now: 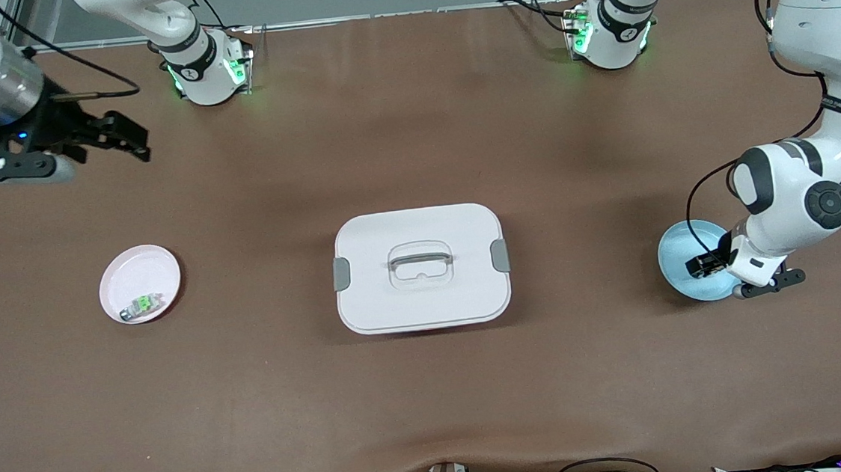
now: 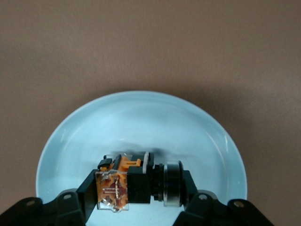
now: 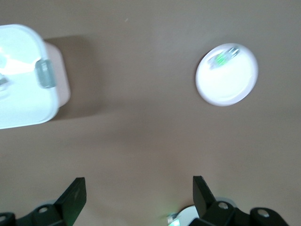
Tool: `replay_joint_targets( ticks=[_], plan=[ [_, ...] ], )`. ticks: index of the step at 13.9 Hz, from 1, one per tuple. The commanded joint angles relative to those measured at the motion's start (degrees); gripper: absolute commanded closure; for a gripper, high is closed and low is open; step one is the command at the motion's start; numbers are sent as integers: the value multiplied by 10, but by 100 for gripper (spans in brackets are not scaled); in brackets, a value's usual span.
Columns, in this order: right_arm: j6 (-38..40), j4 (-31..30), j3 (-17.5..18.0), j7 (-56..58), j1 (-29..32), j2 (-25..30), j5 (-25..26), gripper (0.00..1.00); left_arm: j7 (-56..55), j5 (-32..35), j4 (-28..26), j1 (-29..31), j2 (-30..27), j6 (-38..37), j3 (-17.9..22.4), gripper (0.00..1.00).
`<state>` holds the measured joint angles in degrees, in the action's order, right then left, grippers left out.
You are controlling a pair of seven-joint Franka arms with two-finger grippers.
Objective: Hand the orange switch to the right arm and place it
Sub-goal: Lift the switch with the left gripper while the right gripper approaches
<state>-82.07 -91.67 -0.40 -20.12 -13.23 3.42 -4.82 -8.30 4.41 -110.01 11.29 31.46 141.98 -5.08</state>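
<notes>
The orange switch [image 2: 136, 181], a black body with an orange block and a dark ringed end, lies in the light blue plate [image 2: 141, 117]. My left gripper [image 2: 138, 189] is shut on the orange switch, one finger [image 2: 89, 188] pressed against each of its ends. In the front view the left gripper [image 1: 708, 266] is low over the blue plate [image 1: 680, 242], at the left arm's end of the table. My right gripper [image 1: 129, 141] moves open through the air over the right arm's end of the table. Nothing sits between the right gripper's [image 3: 138, 193] fingers.
A white lidded box [image 1: 421, 267] with a grey handle stands mid-table. Toward the right arm's end, a pink plate [image 1: 145, 269] holds a small grey-and-clear part with a green mark [image 1: 142, 306]. The right wrist view shows the pink plate [image 3: 230, 87] and the white box [image 3: 23, 80].
</notes>
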Motion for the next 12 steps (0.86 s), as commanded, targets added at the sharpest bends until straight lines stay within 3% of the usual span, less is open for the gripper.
replay_joint_targets(
  ticks=[1,3,8,12],
  plan=[
    [12,5,-5,-73,-23,-2,-40,0,-22,3,-6,5,-41,-21,-6,100],
    [7,-9,-5,-128,-61,0,-41,0,-57,3,4,-2,-64,-66,-12,100],
    [-35,-36,-5,-212,-110,10,-80,0,-167,1,44,1,-105,-184,-76,100],
    [-102,-94,-6,-245,-114,34,-171,0,-305,-32,101,-1,-104,-253,-142,100]
  ],
)
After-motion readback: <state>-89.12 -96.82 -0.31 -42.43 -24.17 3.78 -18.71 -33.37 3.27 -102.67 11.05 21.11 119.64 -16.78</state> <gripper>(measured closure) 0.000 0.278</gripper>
